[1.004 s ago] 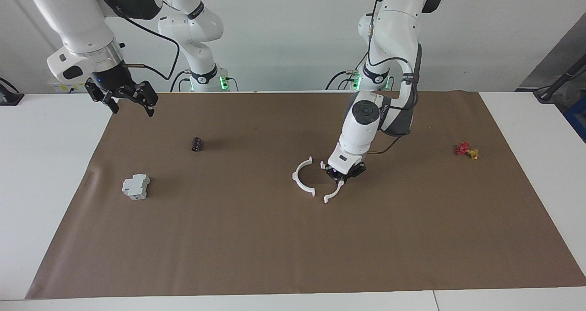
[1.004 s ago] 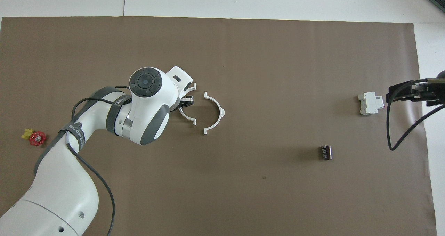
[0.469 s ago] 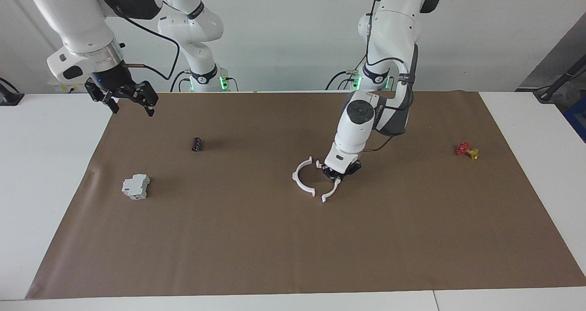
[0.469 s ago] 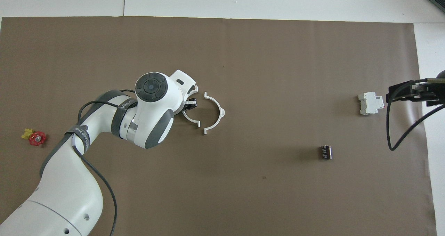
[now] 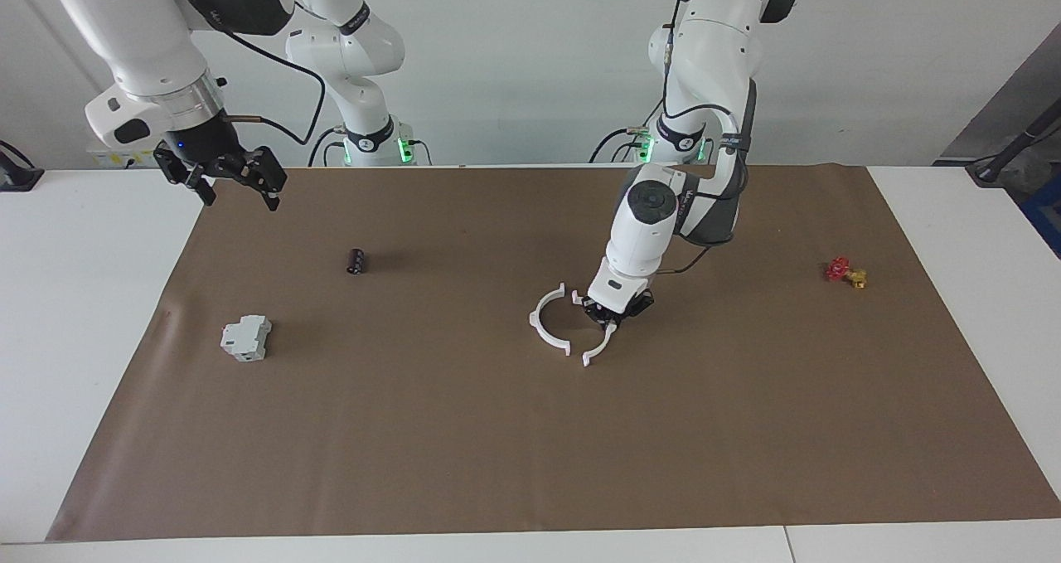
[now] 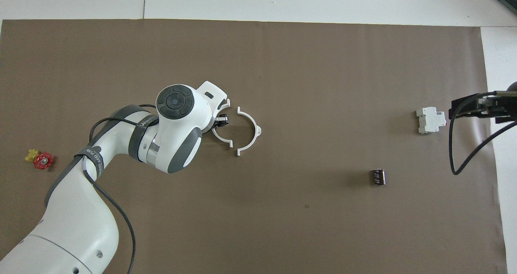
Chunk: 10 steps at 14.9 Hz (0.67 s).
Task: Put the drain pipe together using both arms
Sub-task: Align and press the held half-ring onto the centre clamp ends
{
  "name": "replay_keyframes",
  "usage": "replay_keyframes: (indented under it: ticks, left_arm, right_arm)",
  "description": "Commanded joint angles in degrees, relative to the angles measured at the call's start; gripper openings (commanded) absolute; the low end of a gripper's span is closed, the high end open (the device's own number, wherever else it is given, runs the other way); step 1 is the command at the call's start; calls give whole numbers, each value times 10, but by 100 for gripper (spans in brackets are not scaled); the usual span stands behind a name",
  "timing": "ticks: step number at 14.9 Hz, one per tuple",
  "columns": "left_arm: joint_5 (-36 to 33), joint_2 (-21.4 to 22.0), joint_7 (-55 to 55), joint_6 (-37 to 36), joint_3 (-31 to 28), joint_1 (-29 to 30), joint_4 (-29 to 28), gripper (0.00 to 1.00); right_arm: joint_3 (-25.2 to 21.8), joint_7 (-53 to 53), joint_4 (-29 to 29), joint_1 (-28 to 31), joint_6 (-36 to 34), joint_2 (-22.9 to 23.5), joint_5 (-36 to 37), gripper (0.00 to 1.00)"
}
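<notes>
White plastic arcs sit mid-surface in the facing view: the left hand (image 5: pixel 611 321) is clamped on one half-ring (image 5: pixel 598 349), the other half-ring (image 5: pixel 545 322) beside it, and the right hand (image 5: pixel 234 183) hangs spread and empty. From overhead the left arm hides most of that grip, while the gap between the arcs' tabs shows plainly.

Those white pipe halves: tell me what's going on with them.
The left gripper is shut on one white half-ring at mid-table, its open side facing the other half-ring lying on the brown mat. A small gap separates them; they are not joined. The right gripper waits open, raised over the mat's side edge.
</notes>
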State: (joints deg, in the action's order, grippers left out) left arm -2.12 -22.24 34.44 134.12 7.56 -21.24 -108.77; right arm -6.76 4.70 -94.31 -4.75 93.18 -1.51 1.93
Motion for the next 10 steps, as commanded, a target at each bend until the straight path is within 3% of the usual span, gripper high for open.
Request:
replay_keyframes:
  ticks: [1,10]
  left_arm:
    - [-9,24,8,7,-5,-8,-23,0]
    - [-9,32,-17,-2,-6,-11,-25,0]
  right_arm:
    - [-5,-12,-10,-1,-5,-10,-10,100]
    - [-5,-12,-10,-1,-5,-10,-10,100]
